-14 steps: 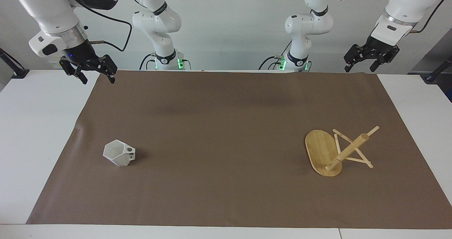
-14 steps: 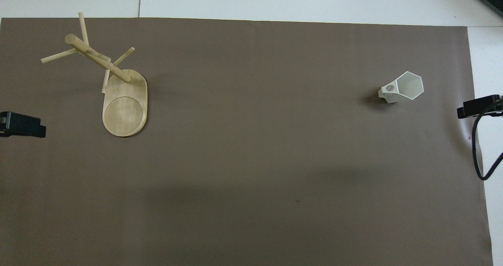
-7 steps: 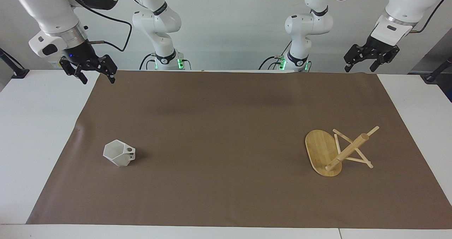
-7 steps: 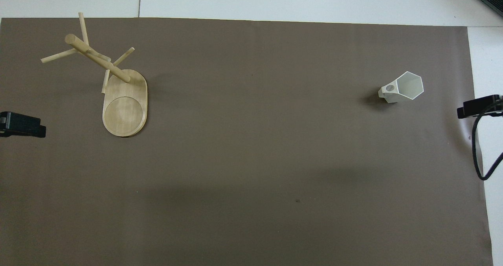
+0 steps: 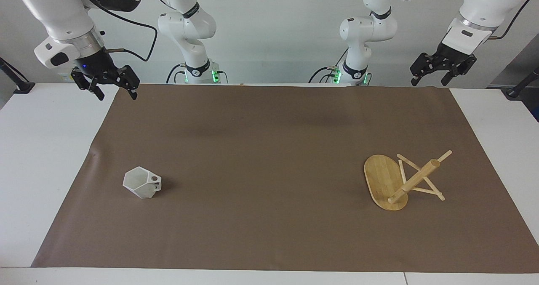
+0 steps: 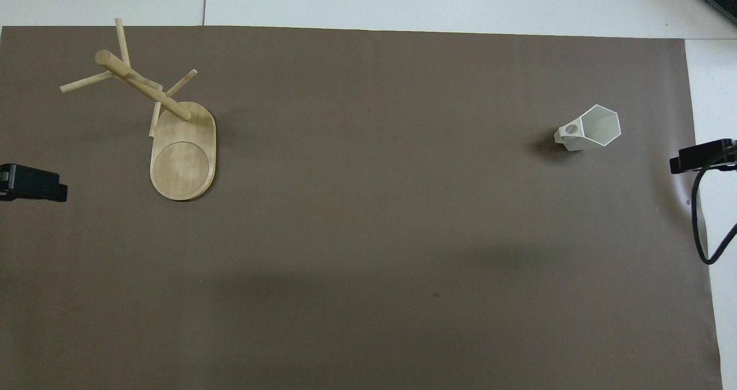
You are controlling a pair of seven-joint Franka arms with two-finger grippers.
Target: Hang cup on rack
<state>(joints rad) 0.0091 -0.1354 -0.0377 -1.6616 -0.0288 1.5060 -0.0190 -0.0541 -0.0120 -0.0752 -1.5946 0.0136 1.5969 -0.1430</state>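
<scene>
The cup point(image 5: 142, 183) is a small white faceted mug. It stands upright on the brown mat toward the right arm's end, its handle pointing to the table's middle; it also shows in the overhead view point(image 6: 593, 128). The rack point(image 5: 384, 182) is a bamboo mug tree on its oval base toward the left arm's end, with thin pegs off its post; it also shows in the overhead view point(image 6: 183, 159). My right gripper point(image 5: 116, 92) hangs open and empty over the mat's corner by the robots. My left gripper point(image 5: 428, 82) hangs open and empty over the mat's other corner by the robots. Both are well away from the cup and rack.
A brown mat point(image 5: 269, 150) covers most of the white table point(image 5: 38, 150). In the overhead view only the tips of the left gripper point(image 6: 33, 182) and right gripper point(image 6: 699, 156) show at the edges. A black cable point(image 6: 699, 223) hangs by the right gripper.
</scene>
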